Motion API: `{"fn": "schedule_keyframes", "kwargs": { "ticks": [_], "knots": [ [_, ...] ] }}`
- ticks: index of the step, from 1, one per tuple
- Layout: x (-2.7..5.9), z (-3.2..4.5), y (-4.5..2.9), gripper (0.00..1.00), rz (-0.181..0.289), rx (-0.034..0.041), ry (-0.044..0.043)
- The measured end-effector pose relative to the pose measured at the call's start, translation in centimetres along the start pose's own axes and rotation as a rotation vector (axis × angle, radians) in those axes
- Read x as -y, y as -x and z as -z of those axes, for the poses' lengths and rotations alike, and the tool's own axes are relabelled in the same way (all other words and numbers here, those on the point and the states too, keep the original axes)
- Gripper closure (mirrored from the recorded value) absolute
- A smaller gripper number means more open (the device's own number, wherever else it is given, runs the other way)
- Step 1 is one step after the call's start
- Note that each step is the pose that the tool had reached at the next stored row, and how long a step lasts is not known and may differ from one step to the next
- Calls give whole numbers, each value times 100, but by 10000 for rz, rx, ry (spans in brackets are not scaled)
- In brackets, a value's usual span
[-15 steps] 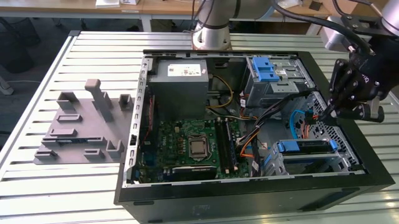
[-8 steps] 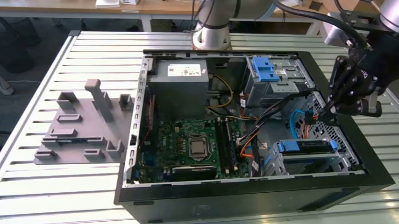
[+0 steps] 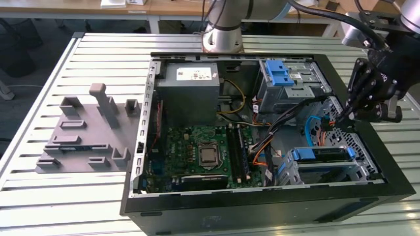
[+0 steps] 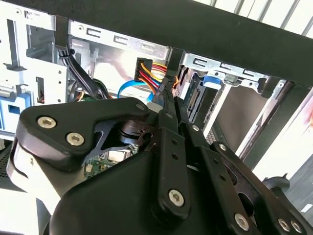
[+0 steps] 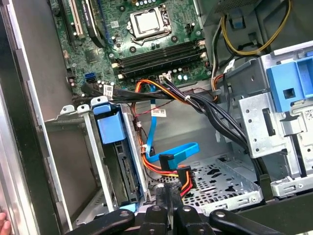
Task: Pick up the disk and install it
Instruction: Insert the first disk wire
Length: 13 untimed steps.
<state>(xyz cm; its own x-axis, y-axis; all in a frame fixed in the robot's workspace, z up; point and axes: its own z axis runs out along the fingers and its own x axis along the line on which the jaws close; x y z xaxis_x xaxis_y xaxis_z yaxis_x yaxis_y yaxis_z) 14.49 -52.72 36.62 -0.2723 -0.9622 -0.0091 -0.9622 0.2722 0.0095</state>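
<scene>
The disk (image 3: pixel 320 154) sits on edge in the lower silver drive cage (image 3: pixel 328 169) of the open computer case, its blue bracket showing on top. In the first wrist view the disk (image 5: pixel 119 156) stands in that cage with its blue tab uppermost. My gripper (image 3: pixel 343 117) hangs over the case's side on the exterior view's right, above the disk and apart from it. Its fingers are shut together, and nothing shows between them. The gripper's tips (image 5: pixel 165 192) lie right beside a power connector (image 5: pixel 184 177) with red, yellow and black wires and a blue data cable (image 5: pixel 176 151). In the second wrist view the gripper (image 4: pixel 168 92) points at that connector (image 4: pixel 145 66).
A grey power-supply box (image 3: pixel 190 93), the motherboard (image 3: pixel 203 147) and an upper cage with a blue latch (image 3: pixel 282 73) fill the case. Loose cables (image 3: pixel 288 125) cross the middle. A grey moulded fixture (image 3: pixel 92 132) lies on the slatted table at the exterior view's left. A person's fingertip (image 5: pixel 2 226) shows beside the case.
</scene>
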Motion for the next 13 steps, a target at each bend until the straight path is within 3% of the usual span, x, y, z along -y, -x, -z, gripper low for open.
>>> {"fn": "schedule_keyframes", "kwargs": {
  "ticks": [2,7,8,13],
  "knots": [
    [-5,-1,15,83,-21,-70,-19],
    [-17,-3,69,82,-57,-410,-103],
    [-19,-6,83,75,-58,-446,-96],
    [-29,-26,156,75,-62,-590,-10]
  ]
}}
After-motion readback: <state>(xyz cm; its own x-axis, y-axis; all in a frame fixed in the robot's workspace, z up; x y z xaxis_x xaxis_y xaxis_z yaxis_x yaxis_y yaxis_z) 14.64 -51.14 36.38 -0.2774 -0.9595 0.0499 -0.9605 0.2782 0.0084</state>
